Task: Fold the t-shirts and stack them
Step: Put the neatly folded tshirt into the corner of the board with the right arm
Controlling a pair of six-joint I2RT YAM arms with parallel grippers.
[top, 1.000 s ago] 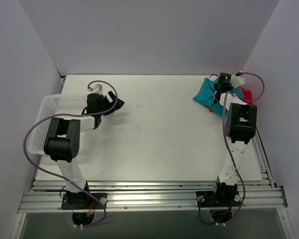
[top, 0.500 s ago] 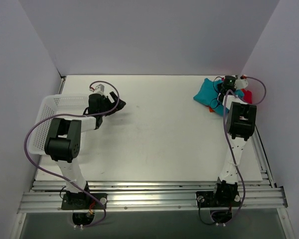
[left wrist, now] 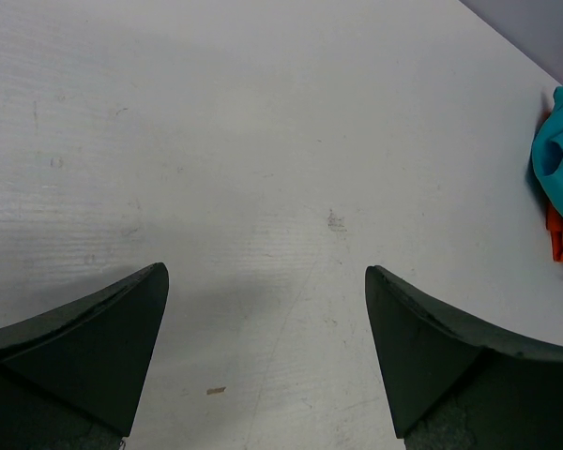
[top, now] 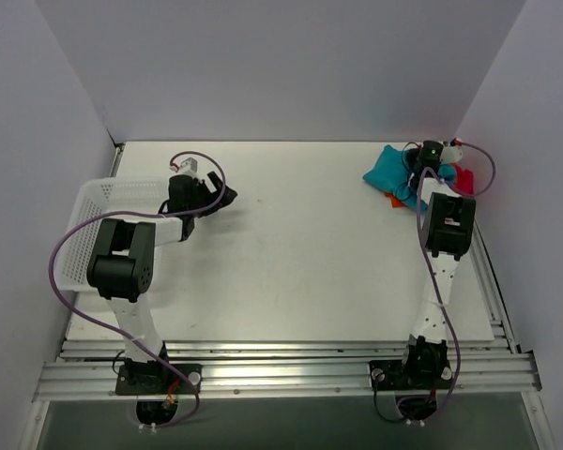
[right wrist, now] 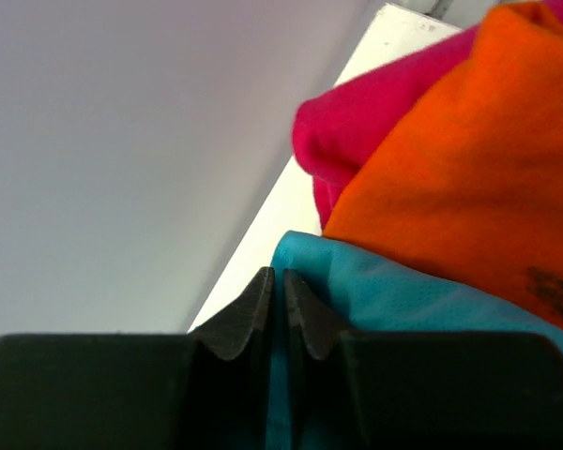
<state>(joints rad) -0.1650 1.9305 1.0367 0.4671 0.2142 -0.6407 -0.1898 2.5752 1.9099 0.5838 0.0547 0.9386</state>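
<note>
At the far left, the white mesh basket [top: 83,230] sat at the counter's [top: 300,253] edge, out of the working area. Just right of it, the left arm [top: 122,262] reached over bare counter with the left jaws spread wide and holding nothing. This looked like a waiting pose, leaving the middle of the counter free as a place to spread a shirt.

The three shirts lay crumpled together in the far right corner, none folded. The teal-blue t-shirt [top: 391,169] sprawled on the side of the heap nearest the centre. The orange t-shirt [right wrist: 469,141] was bunched against it, and the magenta t-shirt [right wrist: 366,103] was pressed toward the wall behind.

The right arm [top: 448,225] stretched out to that heap. In its wrist view the right jaws were closed to a thin slit with teal cloth caught between them, apparently pinching an edge of that shirt. Teal was the sensible first pick, being the most exposed, so dragging it out should disturb the other two least.
</note>
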